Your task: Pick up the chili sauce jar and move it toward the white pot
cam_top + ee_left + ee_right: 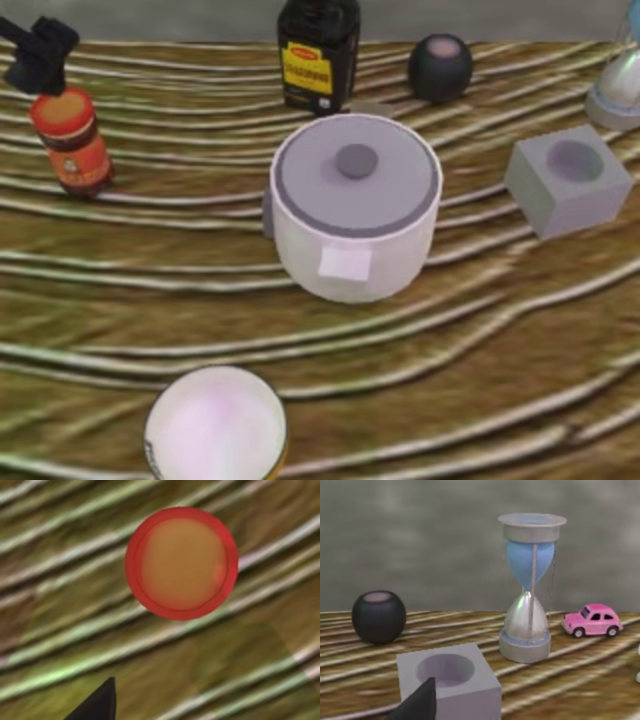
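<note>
Top view: our left gripper (45, 50) hovers above the chili sauce jar (72, 140), centred for a descent; we cannot tell its opening. The jar stands far left of the white pot (355, 210).

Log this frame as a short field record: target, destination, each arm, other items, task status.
target: chili sauce jar, upright at the table's far left, apart from the pot
destination: white pot, lid on, mid-table
left arm: left gripper above the jar, not gripping it; the left wrist view looks straight down on the lid
right arm: out of the top view, parked at the right, facing the hourglass
other items: black bottle, grey cube, dark sphere, pink toy car, round can
status: jar not yet lifted
</note>
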{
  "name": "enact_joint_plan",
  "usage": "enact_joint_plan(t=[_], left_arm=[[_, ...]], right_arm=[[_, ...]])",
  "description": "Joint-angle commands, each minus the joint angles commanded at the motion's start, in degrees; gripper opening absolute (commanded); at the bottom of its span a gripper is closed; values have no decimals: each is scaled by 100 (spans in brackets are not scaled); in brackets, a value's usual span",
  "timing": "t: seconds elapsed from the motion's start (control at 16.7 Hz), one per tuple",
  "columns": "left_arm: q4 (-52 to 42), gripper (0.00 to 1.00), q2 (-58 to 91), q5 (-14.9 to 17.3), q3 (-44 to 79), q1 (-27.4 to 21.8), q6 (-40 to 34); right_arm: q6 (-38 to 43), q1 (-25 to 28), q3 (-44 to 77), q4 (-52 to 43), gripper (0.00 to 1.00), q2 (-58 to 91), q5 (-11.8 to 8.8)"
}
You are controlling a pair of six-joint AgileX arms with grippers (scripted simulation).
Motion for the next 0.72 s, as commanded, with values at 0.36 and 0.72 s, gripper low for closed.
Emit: enact_joint_plan(t=[0.36,0.72], left_arm=[[-1422,100,2479,-22,2610,61,731],[-1934,100,3505,-67,3988,115,1085]], right_arm=[[0,0,0,0,100,0,0],[0,0,0,0,100,0,0]])
